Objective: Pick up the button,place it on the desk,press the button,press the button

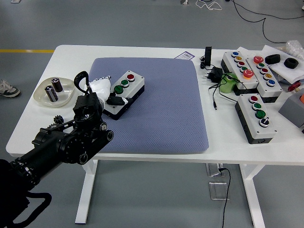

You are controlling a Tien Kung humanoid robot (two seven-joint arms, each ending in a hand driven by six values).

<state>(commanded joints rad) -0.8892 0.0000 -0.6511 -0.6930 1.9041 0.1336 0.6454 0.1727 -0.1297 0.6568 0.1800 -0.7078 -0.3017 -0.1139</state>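
Left of centre in the frame, on the dimpled blue-grey mat (156,104), I have the button box (124,94): a light grey rectangular housing on a black base, set at a slant, with a red and two green round caps and a black knob on its top face. My left hand (100,87), white-shelled on a black jointed arm, sits right against the box's left end, its fingers loosely extended and gripping nothing; I cannot tell whether they touch the housing. The mat is a soft rounded square, and most of its surface to the right of the box is open. At the left edge of the white table (28,128) rests a shallow translucent dish (53,92) holding two small cylinders. On the right side, three more button boxes (256,116) and a tangle of black cable (214,76) crowd the tabletop near its far corner.
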